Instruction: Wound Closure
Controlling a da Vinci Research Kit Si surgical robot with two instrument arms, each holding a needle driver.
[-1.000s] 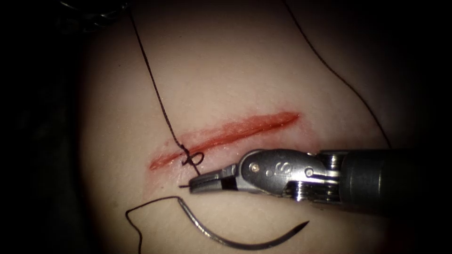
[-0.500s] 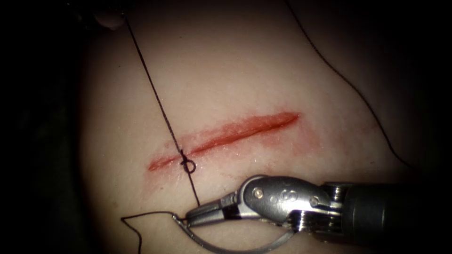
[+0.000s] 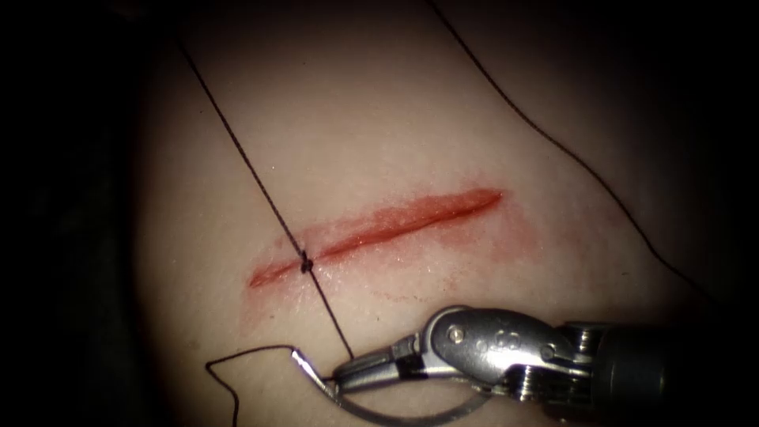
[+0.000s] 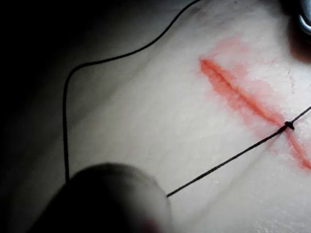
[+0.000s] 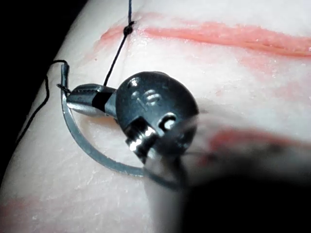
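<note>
Your right tool (image 3: 348, 372) has its jaws pressed together on the thread (image 3: 328, 312), it seems, though the tip hides the exact grip. The needle (image 3: 395, 411) lies free on the tissue (image 3: 379, 119) below the cut (image 3: 379, 225), partly hidden under the tool and cut off by the frame edge. Its curve opens upward, long axis left to right. A knot (image 3: 306, 263) sits on the cut's left part. I cannot tell your left tool's state.

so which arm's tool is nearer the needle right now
Right. The right tool lies directly over the needle, which rests on the tissue below the cut, while the left tool sits back, holding the thread.
</note>
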